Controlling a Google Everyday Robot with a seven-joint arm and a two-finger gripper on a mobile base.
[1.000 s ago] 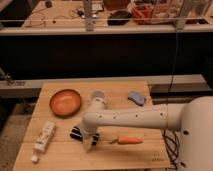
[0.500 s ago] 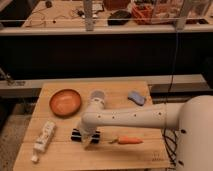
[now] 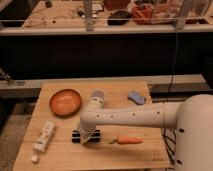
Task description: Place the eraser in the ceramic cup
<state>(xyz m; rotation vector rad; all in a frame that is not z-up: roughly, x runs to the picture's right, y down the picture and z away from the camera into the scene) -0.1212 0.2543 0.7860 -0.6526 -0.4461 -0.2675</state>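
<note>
On the wooden table [image 3: 60, 152], the white arm [image 3: 130, 117] reaches leftward from the right, wrist bent down; the gripper [image 3: 87, 138] is clenched on the eraser [image 3: 76, 136], just nearer than the ceramic cup [image 3: 96, 95].

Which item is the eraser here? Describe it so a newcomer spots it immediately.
On the wooden table, look at the front half, between the white tube and the orange carrot-like piece. The eraser lies there under the arm's pincer, which is shut on it; it is the only black rectangular block.
</note>
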